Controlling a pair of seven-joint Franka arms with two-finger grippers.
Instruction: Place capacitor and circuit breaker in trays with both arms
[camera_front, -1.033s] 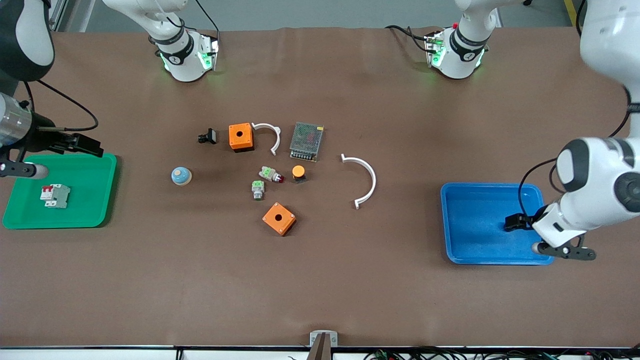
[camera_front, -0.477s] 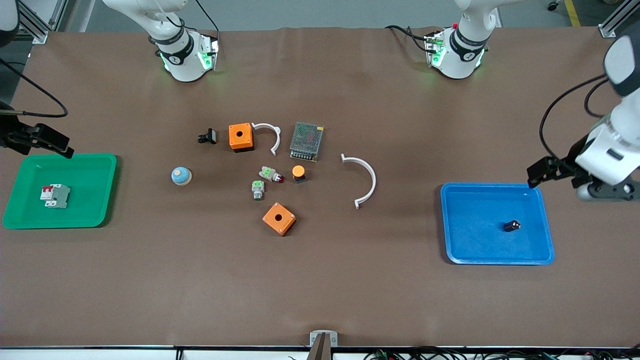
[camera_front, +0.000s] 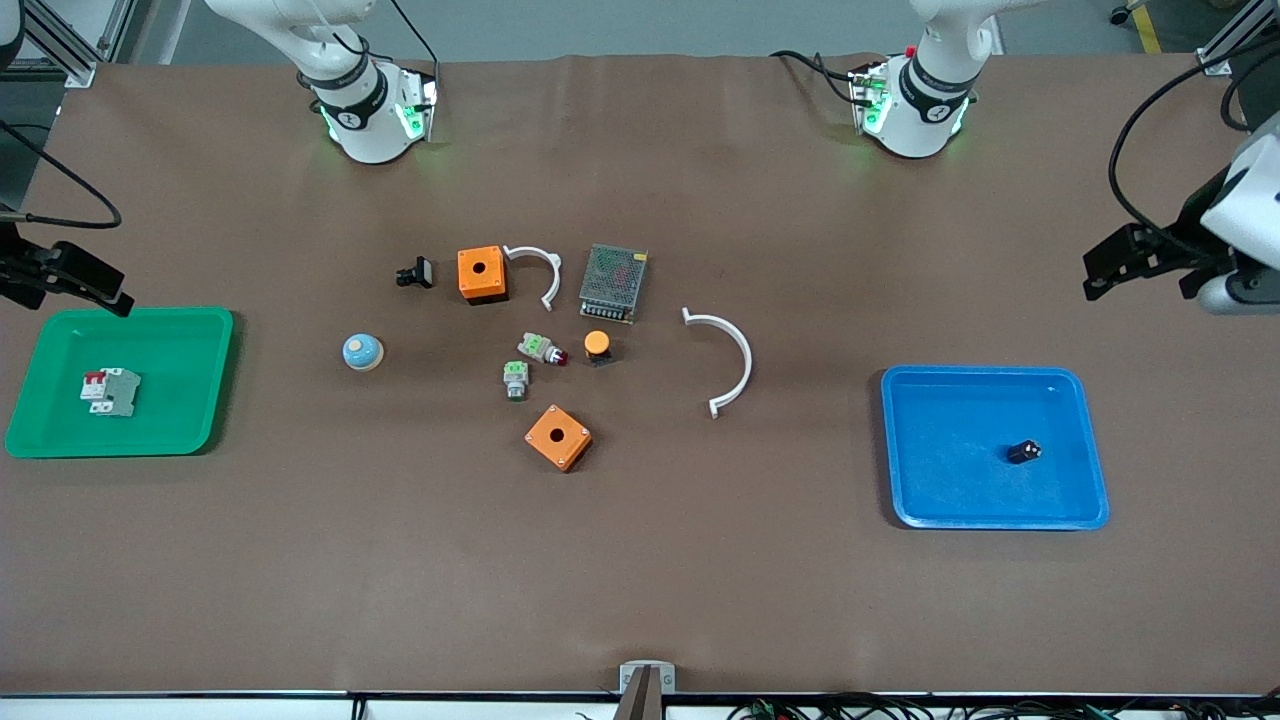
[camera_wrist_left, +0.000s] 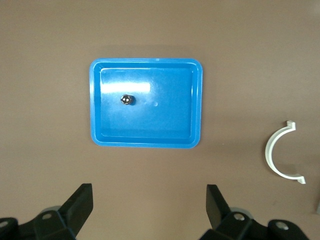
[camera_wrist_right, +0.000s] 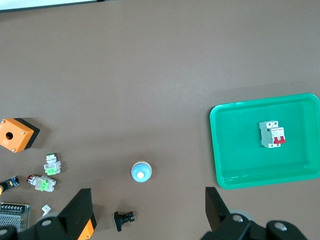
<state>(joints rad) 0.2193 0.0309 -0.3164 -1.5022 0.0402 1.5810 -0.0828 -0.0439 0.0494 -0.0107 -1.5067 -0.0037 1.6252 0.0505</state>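
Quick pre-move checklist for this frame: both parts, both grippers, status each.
1. capacitor lies in the blue tray: ok.
2. circuit breaker lies in the green tray: ok.
3. left gripper open, holding nothing: ok.
4. right gripper open, holding nothing: ok.
5. Both grippers raised off their trays, neither touching a part: ok.
6. Capacitor upright or on its side: cannot tell.

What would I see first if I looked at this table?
Two bright plastic trays: a green one at the right arm's end holding a light-grey circuit breaker with red switches, and a blue one at the left arm's end holding a tiny black capacitor. Small parts cluster between them.
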